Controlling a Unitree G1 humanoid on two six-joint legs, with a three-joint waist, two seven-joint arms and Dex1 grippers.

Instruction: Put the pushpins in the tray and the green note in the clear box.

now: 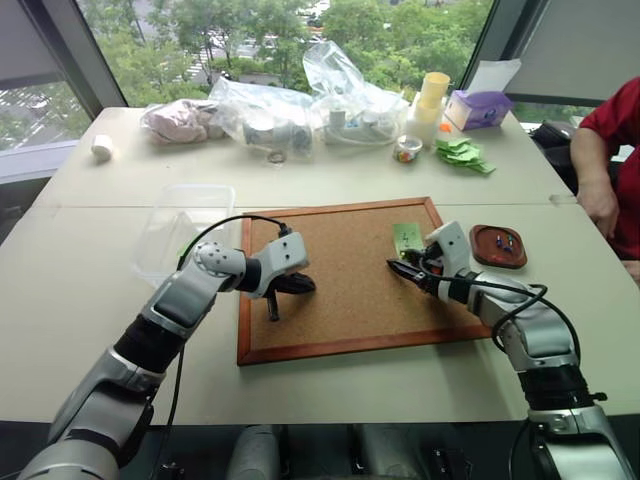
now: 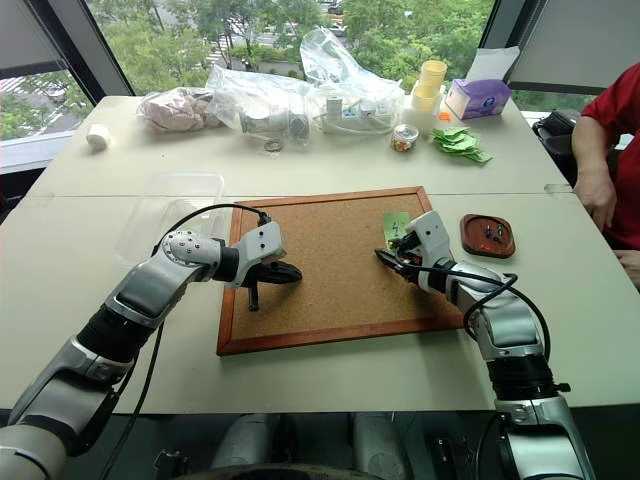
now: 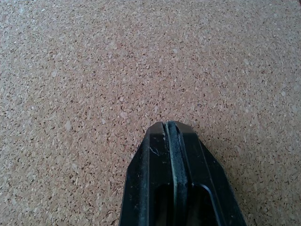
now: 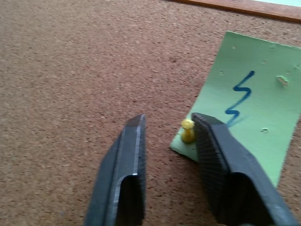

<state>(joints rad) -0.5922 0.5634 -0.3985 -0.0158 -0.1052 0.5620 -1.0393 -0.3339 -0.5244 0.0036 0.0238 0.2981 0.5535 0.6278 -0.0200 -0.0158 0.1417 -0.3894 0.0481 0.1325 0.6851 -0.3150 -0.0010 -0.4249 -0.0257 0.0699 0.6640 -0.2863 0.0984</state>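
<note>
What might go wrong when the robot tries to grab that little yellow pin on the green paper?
1. The yellow pushpin sits against one finger of the right gripper, not centred in the gap, so the closing fingers may knock it sideways or miss it.
2. That finger already overlaps the green note, so it might pinch or crumple the paper's corner.
3. If the pin comes out, the note could slide on the corkboard, since no other pin is clearly visible holding it.
</note>
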